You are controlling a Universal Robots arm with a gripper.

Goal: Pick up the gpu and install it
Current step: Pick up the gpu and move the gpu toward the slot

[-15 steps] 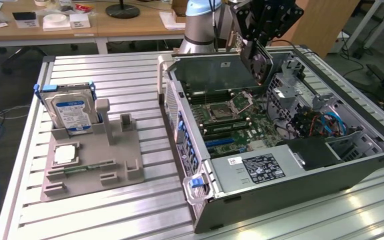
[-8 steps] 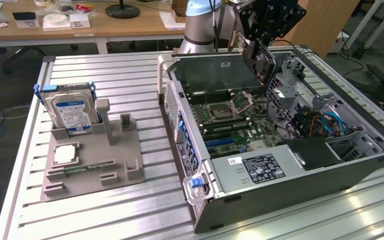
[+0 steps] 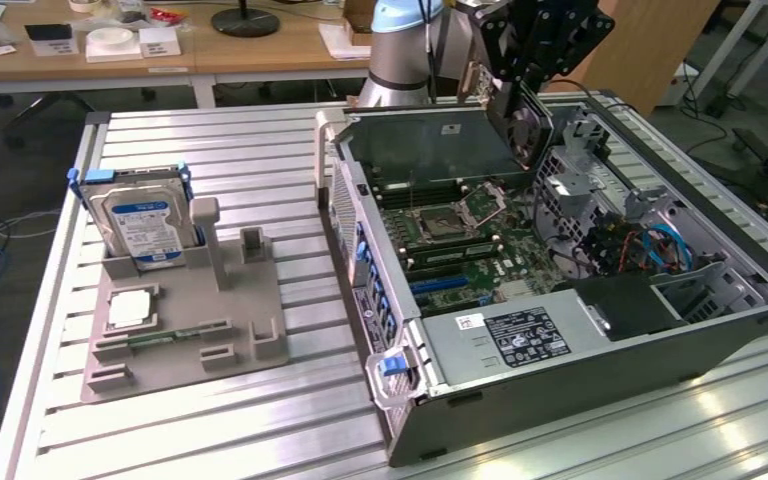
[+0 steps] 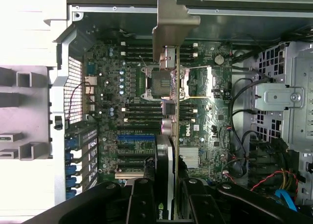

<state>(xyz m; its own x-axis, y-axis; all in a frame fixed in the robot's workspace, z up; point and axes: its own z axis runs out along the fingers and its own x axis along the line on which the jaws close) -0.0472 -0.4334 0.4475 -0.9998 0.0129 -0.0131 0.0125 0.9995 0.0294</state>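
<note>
Above the open computer case [image 3: 598, 365], the gripper [image 3: 528, 78] [image 4: 169, 185] is clamped on the gpu [image 3: 523, 125] [image 4: 170, 155]. Its black fingers [image 4: 142, 199] press against both faces of the card. The card hangs on edge, clear of the boards below, with its pale metal bracket [image 4: 174, 21] at the far end from the fingers. In the wrist view it runs across the middle of the motherboard [image 3: 471, 255] [image 4: 122, 87], passing over the processor socket [image 3: 444, 222] [image 4: 159, 83]. The case lies on its side with the panel off. A grey power supply [image 3: 518, 335] with a dark label sits at its near end, and blue and red cables [image 3: 658, 245] are bundled toward the exterior view's right. Well apart, on the exterior view's left, a grey holder [image 3: 211, 330] rests on the slatted metal table [image 3: 224, 430]. A hard drive [image 3: 144, 225] with a blue-white label stands upright in the holder, and a small square chip [image 3: 131, 308] lies flat just in front of the drive.
</note>
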